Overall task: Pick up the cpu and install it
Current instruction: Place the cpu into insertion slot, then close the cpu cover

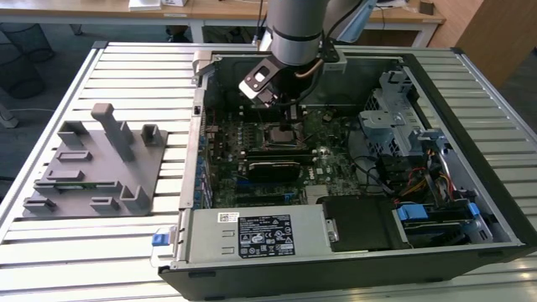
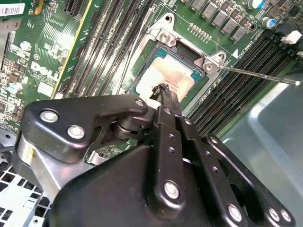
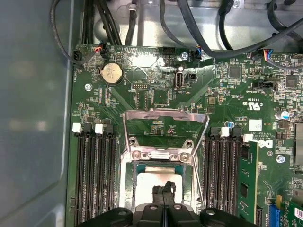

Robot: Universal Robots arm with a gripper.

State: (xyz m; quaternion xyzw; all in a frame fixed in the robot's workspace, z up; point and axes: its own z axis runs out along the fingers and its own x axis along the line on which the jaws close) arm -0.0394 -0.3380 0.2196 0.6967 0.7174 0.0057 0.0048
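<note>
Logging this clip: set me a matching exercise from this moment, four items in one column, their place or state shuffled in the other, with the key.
Items
1. cpu
2. grey fixture
3. load plate
4. gripper

Place or state
A. on the slatted table
B. swung open
C. lying in the socket
D. inside the case, tip right above the chip

Pairs: 1-C, 2-A, 3-B, 4-D

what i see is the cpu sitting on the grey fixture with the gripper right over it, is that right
Not quite. The cpu sits in the motherboard socket inside the case, not on the grey fixture. The second wrist view shows it there, with the gripper right over it.
</note>
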